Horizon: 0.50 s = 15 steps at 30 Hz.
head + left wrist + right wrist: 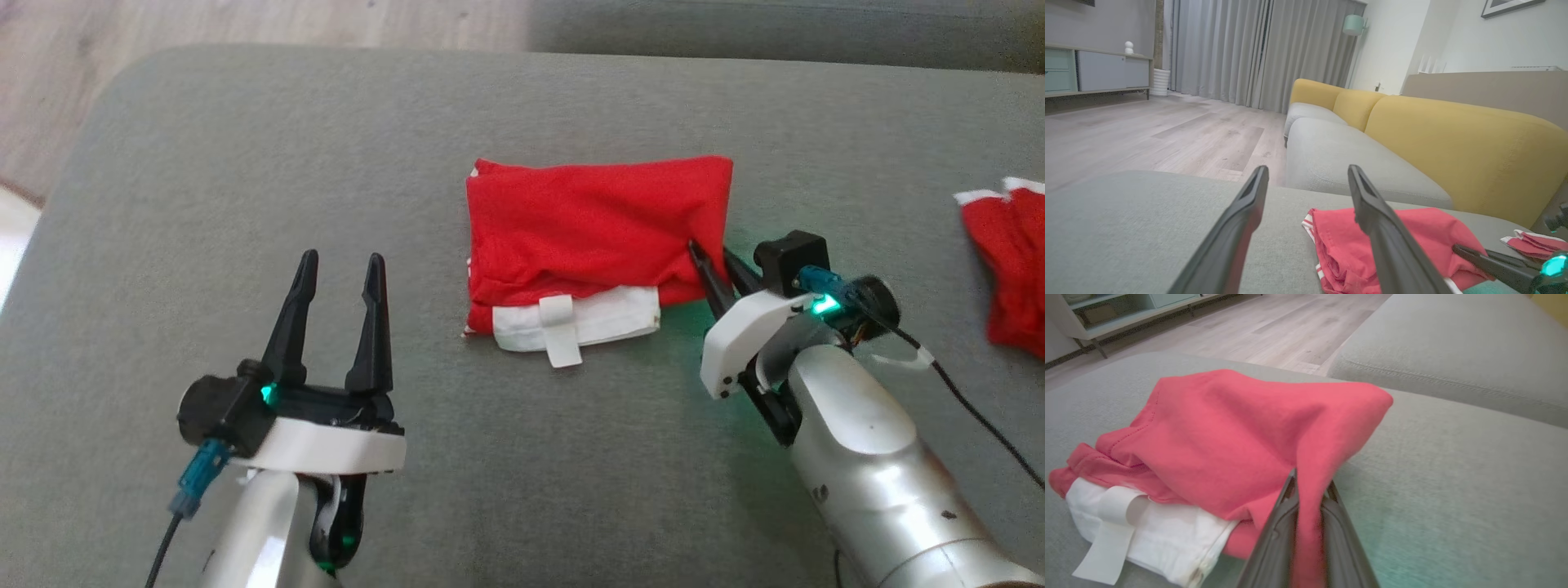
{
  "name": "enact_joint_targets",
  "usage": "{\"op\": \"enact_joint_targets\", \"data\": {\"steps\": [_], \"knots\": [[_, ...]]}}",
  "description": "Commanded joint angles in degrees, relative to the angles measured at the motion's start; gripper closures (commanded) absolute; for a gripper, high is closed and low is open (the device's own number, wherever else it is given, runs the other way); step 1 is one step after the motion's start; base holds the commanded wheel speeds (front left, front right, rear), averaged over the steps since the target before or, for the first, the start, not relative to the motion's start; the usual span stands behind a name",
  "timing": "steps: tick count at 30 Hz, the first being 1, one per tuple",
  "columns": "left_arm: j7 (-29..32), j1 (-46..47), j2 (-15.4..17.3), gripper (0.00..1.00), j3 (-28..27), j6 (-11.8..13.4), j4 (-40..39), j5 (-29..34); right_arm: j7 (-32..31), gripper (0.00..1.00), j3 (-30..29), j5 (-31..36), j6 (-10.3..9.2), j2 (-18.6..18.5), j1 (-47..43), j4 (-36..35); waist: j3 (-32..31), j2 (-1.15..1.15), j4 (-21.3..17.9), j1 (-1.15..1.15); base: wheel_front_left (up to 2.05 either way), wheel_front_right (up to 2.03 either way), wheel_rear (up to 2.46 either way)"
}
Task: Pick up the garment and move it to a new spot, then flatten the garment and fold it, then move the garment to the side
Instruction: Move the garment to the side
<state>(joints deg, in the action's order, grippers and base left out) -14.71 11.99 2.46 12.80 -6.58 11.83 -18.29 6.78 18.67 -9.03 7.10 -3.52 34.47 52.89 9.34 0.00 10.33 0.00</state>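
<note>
The folded red garment (588,220) lay on the grey cushion (245,163), looking soft and light (apt to unfold if lifted by one layer), its right edge pinched in the right claw (710,251) while the left claw (342,261) stood released.

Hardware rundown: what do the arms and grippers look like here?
Both alike: the left gripper and right gripper have two long tapered black fingers on a black base, a white shell plate and a green light. The forearms are rounded silver-grey. Each wrist has a black camera block with a teal connector and black cable.
</note>
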Motion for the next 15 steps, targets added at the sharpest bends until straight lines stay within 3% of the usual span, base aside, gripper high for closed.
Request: {"op": "enact_joint_targets", "data": {"steps": [1, 7, 15], "knots": [[-0.3, 2.6, 0.4, 0.0, -2.0, -0.2, -1.9, 0.3, 1.3, 1.0, 0.5, 2.0, 0.39, 0.4, 2.0, -1.8, -1.0, 0.0, -1.9, 0.0, 0.0, 0.0, 0.0], [-0.3, 3.3, 0.4, 0.0, -0.9, -0.5, -2.3, 1.6, 1.7, 1.0, 1.0, 7.7, 0.39, -4.0, 2.0, -5.8, -2.0, 0.0, -7.6, 0.0, 0.0, 0.0, 0.0], [-0.3, 5.8, 0.4, 0.0, 1.8, -0.7, -4.0, 2.3, -2.3, 1.0, 3.2, 9.4, 0.39, -15.8, 2.9, -16.9, 0.1, 0.0, -17.5, 0.0, 0.0, 0.0, 0.0]]}}
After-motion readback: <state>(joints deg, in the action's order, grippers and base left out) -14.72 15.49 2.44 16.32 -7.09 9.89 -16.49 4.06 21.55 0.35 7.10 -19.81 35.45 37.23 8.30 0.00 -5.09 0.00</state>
